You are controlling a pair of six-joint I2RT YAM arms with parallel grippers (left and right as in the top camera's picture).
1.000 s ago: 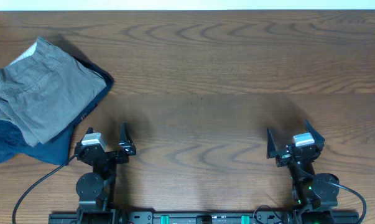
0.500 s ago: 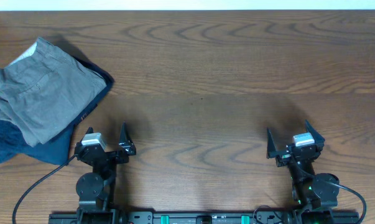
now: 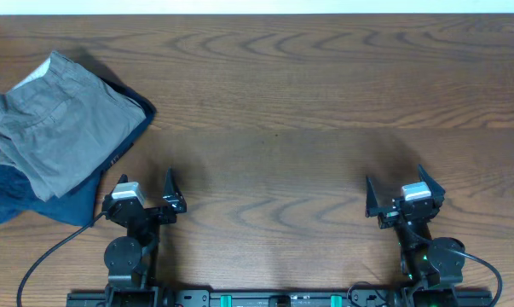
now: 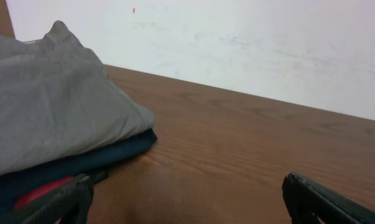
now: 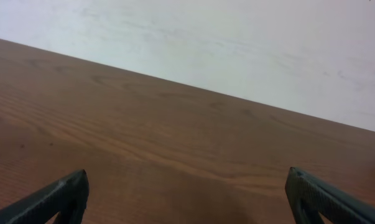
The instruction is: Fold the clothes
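You find no text, label, brand, number or sign that can be read, neither on the olive-grey shorts (image 3: 56,119), the navy garment (image 3: 73,203), the worktop (image 3: 282,102) nor the pale wall (image 4: 268,50) behind it.

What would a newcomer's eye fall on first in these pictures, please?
First, the pile at the left edge of the brown wooden table: olive-grey cotton shorts lying on a dark navy blue garment. Next, the black left gripper and right gripper, both open and empty, near the front edge.

Overhead top-down, wrists low (shared table (image 3: 325,85))
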